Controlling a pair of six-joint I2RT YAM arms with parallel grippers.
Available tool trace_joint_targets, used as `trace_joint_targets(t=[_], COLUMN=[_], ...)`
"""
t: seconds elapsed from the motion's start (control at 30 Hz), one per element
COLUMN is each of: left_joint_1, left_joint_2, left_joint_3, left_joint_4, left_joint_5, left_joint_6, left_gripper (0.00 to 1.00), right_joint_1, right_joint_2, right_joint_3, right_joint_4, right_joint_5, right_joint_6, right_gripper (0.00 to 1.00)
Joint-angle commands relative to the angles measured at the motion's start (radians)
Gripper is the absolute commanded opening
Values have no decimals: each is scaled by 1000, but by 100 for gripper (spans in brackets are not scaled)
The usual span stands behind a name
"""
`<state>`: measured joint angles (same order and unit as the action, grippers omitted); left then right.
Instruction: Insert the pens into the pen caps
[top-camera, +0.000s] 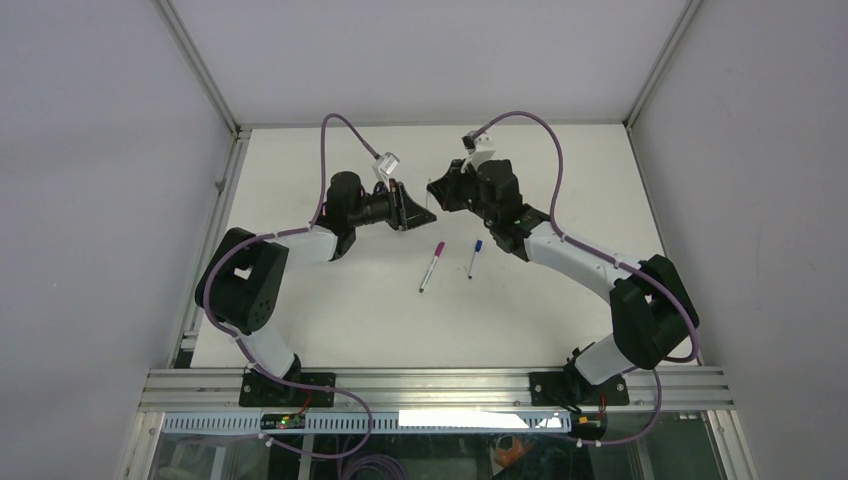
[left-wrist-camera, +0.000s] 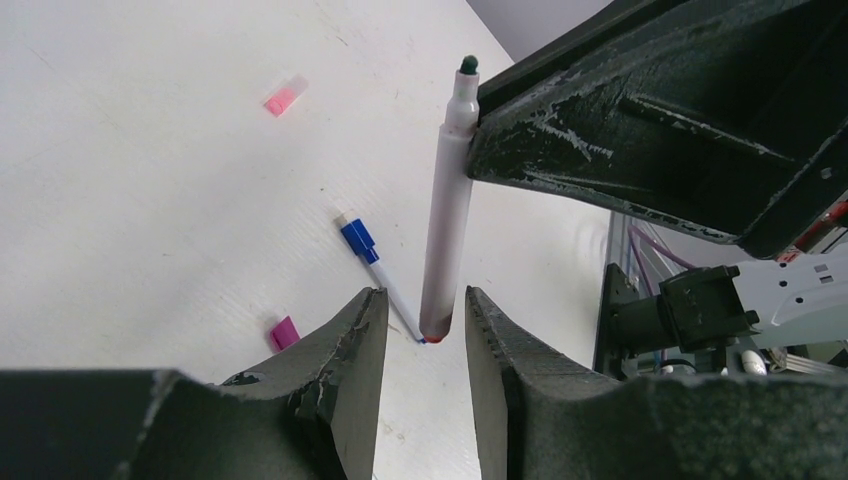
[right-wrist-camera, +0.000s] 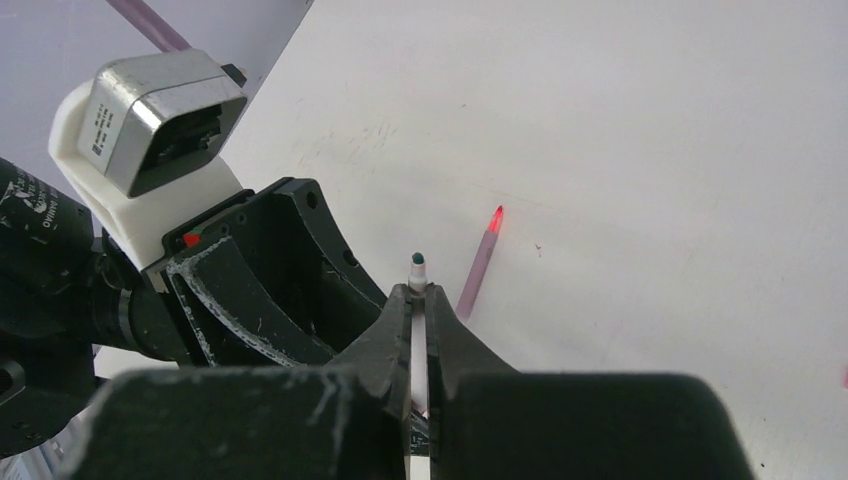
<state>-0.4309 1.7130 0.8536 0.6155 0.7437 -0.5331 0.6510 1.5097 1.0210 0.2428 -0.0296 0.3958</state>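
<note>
My right gripper (right-wrist-camera: 418, 300) is pressed together on the slim white-barrelled marker pen (left-wrist-camera: 447, 200), holding it above the white table (left-wrist-camera: 150, 200); my left gripper (left-wrist-camera: 425, 297) is spread, fingers (left-wrist-camera: 355, 340) flanking the pen's rear end. Risk: off-centre closure of the left fingers would lever the barrel and twist it in the right pinch; early right release would drop it. Long axis runs away from my left wrist, dark green tip (right-wrist-camera: 417, 258) leading, past the right fingertips (right-wrist-camera: 393, 322)

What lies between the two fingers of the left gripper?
The red end of a white pen, which the right gripper clamps near its dark tip. It hangs in the open left gripper, seemingly touching neither finger. The left wrist view shows this.
</note>
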Motion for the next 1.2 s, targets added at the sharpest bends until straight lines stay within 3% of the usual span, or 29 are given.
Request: trace_joint_targets(t=[0.0, 0.17, 0.27, 0.47, 0.57, 0.7, 0.83, 0.97, 1.17], left_joint_1=[1, 1, 1, 1, 1, -5, -8, -8, -8], left_joint_2=[3, 5, 6, -24, -61, -133, -212, -276, -340], left_joint_3=[8, 10, 14, -4, -10, -47, -111, -168, -237], left_joint_4=[75, 91, 94, 32, -116, -302, -418, -433, -392], left_joint_5=[23, 23, 34, 17, -21, -138, -252, -272, -225], left_joint_6=[-10, -17, -18, 40, 126, 256, 346, 388, 433], left_gripper=[35, 30, 0, 0, 0, 0, 0, 0, 0], right_joint_1=[14, 21, 22, 22, 10, -71, -191, -266, -295], right_joint_2=[-38, -25, -12, -24, -65, -185, -295, -256, -187], right_joint_3=[8, 6, 7, 5, 14, -42, -136, -132, -156], right_joint_4=[65, 73, 75, 38, -62, -184, -362, -506, -437], right_joint_5=[19, 17, 16, 76, 160, 264, 301, 339, 282], right_joint_6=[14, 18, 19, 16, -36, -85, -158, -225, -306], right_gripper=[0, 0, 0, 0, 42, 58, 62, 61, 57])
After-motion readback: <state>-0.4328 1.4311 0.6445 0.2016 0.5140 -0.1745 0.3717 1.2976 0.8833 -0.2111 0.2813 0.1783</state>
